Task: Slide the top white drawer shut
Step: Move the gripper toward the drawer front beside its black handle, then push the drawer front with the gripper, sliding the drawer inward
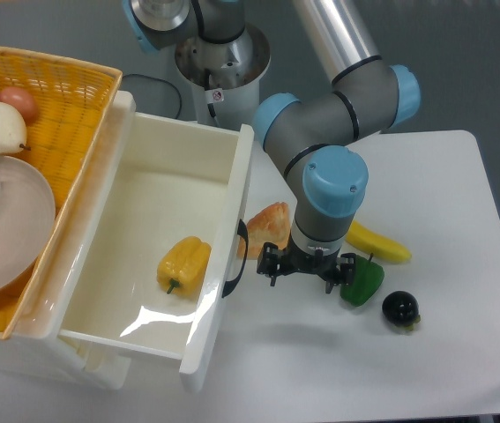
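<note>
Black and small beneath the blue-capped grey wrist, the two-finger gripper [304, 267] hangs well above the white counter [444, 352] with its jaws spread apart and nothing between them. It sits just to the right of the black curved handle [235, 262] without touching it, as far as can be told. Close around it lie a wedge of orange-crusted bread [268, 224], a glossy green pepper [362, 281], a yellow banana-like piece [382, 246] and a small black round fruit [400, 307]. To the left, the large glossy white plastic top drawer [163, 185] stands pulled far out from its cabinet, a yellow bell pepper [182, 264] lying on its floor. A yellow wicker basket [64, 97] rests above at the far left. Judged from this, nothing of the closing is done: the front panel must first be met, then pushed the whole way in.
</note>
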`<act>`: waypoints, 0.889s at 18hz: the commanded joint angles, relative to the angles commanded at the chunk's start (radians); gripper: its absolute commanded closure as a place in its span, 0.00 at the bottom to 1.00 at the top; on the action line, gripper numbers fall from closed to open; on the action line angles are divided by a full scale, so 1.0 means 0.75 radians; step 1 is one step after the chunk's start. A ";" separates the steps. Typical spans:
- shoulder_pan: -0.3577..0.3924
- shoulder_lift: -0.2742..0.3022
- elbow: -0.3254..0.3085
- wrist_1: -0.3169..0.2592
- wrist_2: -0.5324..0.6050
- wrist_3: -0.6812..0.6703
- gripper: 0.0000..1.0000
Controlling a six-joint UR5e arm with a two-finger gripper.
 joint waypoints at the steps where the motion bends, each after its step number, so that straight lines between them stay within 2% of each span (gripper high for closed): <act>1: -0.002 0.002 0.000 -0.002 -0.006 0.000 0.00; 16: -0.031 0.025 -0.014 -0.016 -0.037 -0.002 0.00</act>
